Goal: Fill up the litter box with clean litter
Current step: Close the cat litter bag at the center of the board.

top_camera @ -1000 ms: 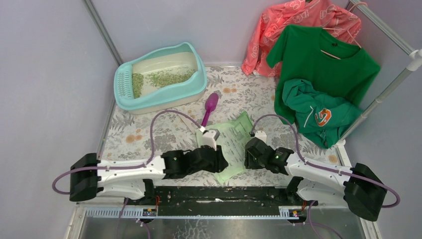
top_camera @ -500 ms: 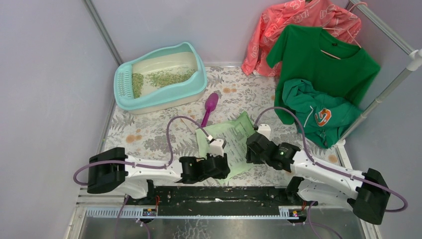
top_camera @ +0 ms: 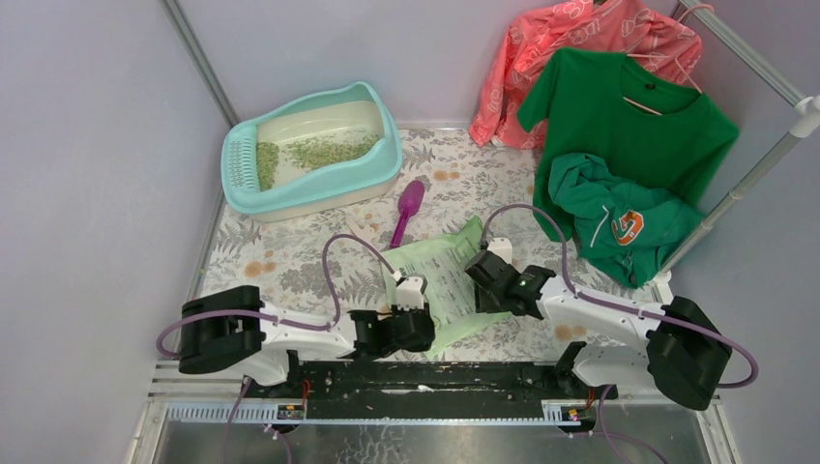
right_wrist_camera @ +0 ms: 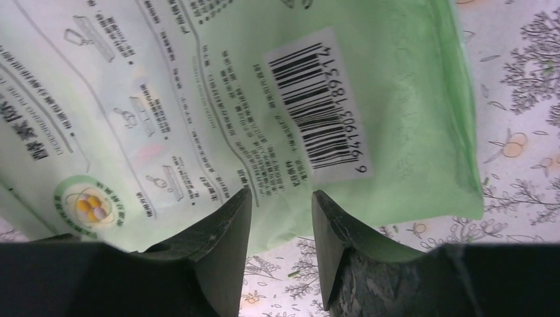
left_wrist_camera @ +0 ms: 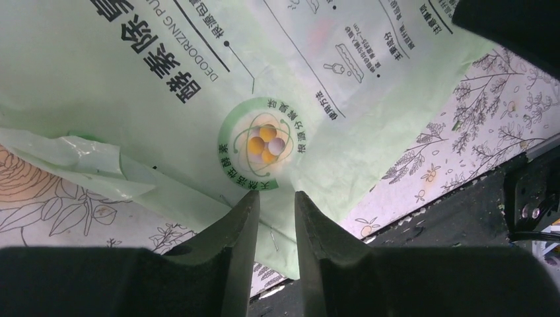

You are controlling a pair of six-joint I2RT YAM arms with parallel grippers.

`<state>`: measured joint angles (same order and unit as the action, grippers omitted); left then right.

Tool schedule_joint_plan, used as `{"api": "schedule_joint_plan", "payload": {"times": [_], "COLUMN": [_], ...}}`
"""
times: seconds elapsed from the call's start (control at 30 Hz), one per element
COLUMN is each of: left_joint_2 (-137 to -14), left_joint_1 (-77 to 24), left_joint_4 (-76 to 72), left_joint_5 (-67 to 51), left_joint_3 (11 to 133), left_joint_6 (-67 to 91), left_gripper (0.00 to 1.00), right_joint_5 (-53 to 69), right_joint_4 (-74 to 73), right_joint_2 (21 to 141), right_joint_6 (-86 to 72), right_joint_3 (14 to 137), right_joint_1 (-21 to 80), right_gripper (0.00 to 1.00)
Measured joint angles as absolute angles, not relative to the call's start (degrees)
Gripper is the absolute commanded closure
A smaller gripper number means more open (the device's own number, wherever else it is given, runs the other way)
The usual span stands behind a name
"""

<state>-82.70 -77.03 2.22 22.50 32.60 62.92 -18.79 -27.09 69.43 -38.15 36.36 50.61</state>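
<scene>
**A:** What is different from one second ago?

**B:** The left arm has drawn back toward its base, and the right arm has come forward and a little to the left. Between them the bag lies in about the same place as before.

**A:** And the grippers?

**B:** The left gripper has its fingers close together over the bag's lower corner. It does not look like a pinch on the bag. The right gripper stands at the bag's edge below the barcode, with its fingers partly apart. I cannot tell if it squeezes the plastic.

**A:** Where is the litter box?

**B:** The litter box did not move. It is at the far left, well apart from the bag. Only a thin patch of litter lies in it, near the grate, and much of the basin is bare.

**A:** So what does this mean?

**B:** I judge that the arms are taking a new hold on the bag to pour more, so the filling is not finished. The purple scoop lies between the bag and the box, with no gripper on it.
</scene>
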Motion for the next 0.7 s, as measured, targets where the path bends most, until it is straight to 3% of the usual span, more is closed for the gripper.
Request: {"api": "schedule_joint_plan", "payload": {"times": [0.43, 0.57, 0.7], "left_joint_2": [-81.7, -72.4, -60.5], "left_joint_1": [-74.1, -72.8, -64.5], "left_joint_4": [2.1, 6.7, 11.4], "left_joint_5": [21.3, 22.3, 23.2], "left_joint_3": [35.1, 37.6, 39.1], "left_joint_6": [59.4, 57.4, 54.3], "left_gripper": [0.64, 0.60, 0.59], "right_joint_5": [-8.1, -7.4, -7.6], "right_joint_4": [-20.6, -18.3, -16.5], "right_joint_2": [67.0, 69.2, 72.5], "right_joint_6": [-38.1, -39.4, -40.4], "right_joint_3": [35.2, 33.3, 32.5], "right_joint_1": [56.2, 57.1, 57.1], "right_gripper": [0.58, 0.58, 0.58]}}
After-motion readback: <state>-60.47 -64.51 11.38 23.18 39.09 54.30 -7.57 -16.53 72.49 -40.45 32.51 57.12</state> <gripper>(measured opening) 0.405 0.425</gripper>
